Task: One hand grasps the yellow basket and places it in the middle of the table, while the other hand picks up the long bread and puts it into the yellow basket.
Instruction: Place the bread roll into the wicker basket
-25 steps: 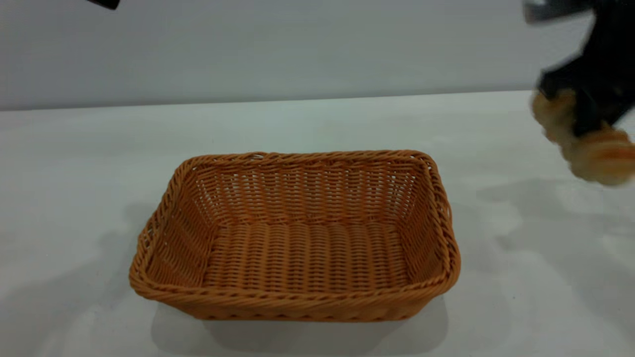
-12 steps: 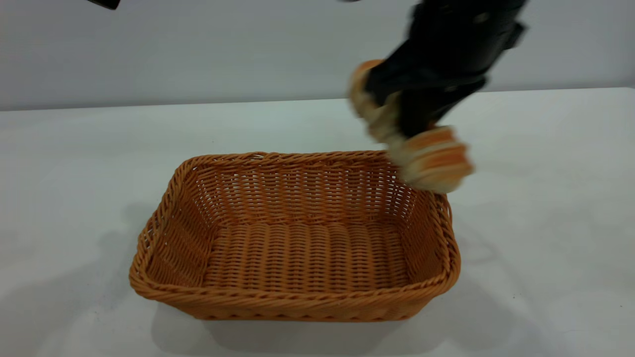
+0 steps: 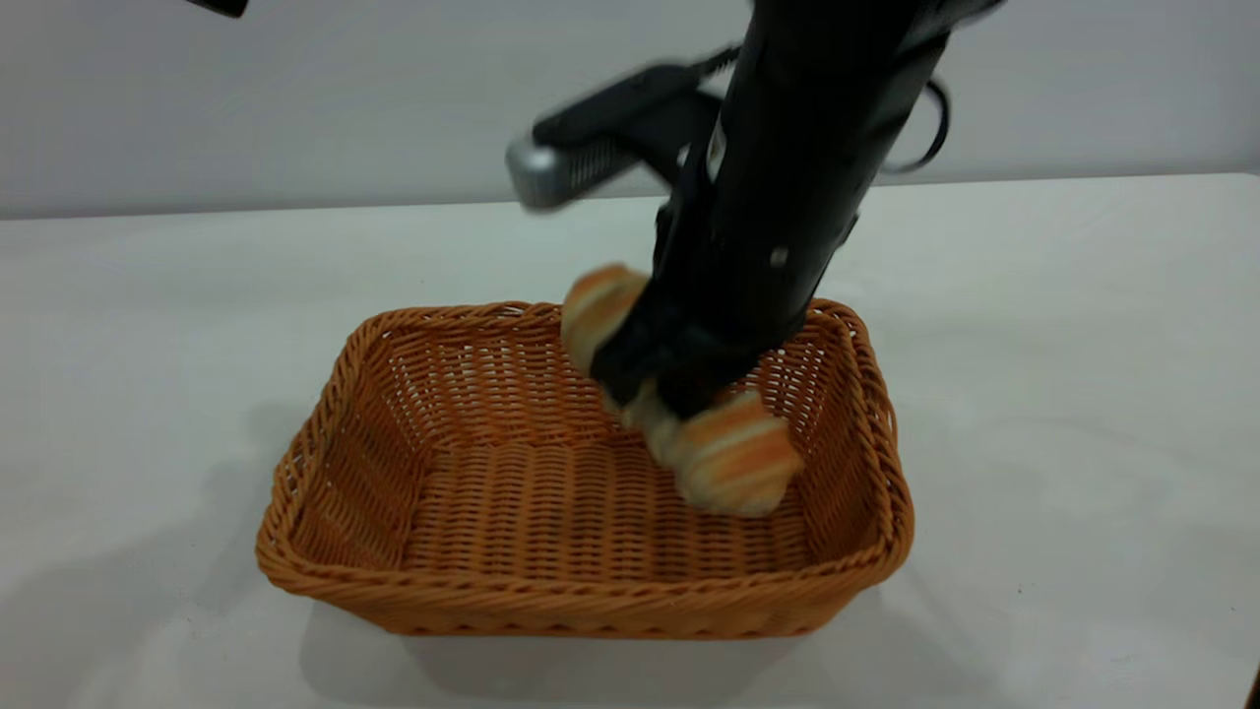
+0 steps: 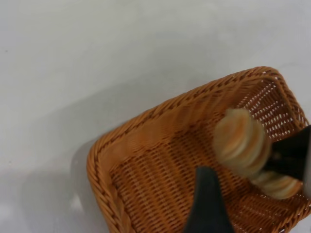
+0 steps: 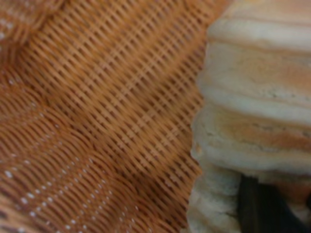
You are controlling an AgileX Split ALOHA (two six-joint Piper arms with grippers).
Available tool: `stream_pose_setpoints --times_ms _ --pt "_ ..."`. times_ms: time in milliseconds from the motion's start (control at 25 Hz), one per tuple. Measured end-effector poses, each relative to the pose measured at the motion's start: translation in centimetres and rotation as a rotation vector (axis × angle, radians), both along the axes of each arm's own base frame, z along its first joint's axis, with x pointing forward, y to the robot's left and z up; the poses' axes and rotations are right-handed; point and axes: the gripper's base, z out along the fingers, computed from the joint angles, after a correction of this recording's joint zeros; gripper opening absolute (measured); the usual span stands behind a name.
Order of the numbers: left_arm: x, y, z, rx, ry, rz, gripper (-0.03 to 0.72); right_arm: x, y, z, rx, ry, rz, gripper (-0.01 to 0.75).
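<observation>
In the exterior view you have the right gripper [image 3: 679, 399] down inside the yellow basket [image 3: 581, 591], its fingers clamped across the middle of the long bread [image 3: 733, 458]. The loaf lies slanted in the grip: one end sticks up behind the gripper above the basket's far rim, the other pokes out below it toward the basket's right wall, close over the woven floor; you cannot tell whether it touches. The basket sits flat on the table [image 3: 148, 345]. Only a dark corner of the left arm [image 3: 217, 6] shows at the frame's top, well apart from the gripper.

In the left wrist view you look down on the basket [image 4: 146, 145] from above. One dark fingertip [image 4: 206, 204] of the left gripper hangs over the basket's interior; you cannot tell how its fingers are set. Beyond it the bread [image 4: 240, 143] is pinched by the right gripper [image 4: 286, 160].

In the right wrist view the bread [image 5: 257, 121] fills one side, ridged, with a dark finger [image 5: 262, 206] pressed on it and the basket weave [image 5: 97, 121] just behind
</observation>
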Motion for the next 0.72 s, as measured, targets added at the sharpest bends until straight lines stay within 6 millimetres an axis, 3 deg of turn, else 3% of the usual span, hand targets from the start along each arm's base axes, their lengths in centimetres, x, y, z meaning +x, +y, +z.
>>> stream_pose_setpoints --times_ms 80,200,320,400,520,720 --pt "0.0 0.0 0.0 -0.002 0.000 0.000 0.584 0.1 0.1 -1.2 -0.008 0.007 0.004 0.178" --pt "0.0 0.0 0.0 0.009 -0.012 -0.020 0.584 0.2 0.2 -2.4 -0.015 0.010 0.009 0.335" --pt "-0.1 0.0 0.0 0.025 -0.028 -0.052 0.584 0.3 0.3 -2.5 -0.008 0.001 0.010 0.495" --pt "-0.1 -0.1 0.0 0.029 -0.027 -0.064 0.584 0.3 0.3 -2.4 -0.006 -0.001 0.011 0.560" --pt "-0.2 -0.1 -0.1 0.030 -0.019 -0.075 0.584 0.3 0.2 -2.0 -0.023 -0.009 0.035 0.590" --pt "-0.7 0.3 0.6 0.079 -0.047 -0.093 0.584 0.1 -0.3 -0.2 -0.068 -0.036 0.079 0.550"
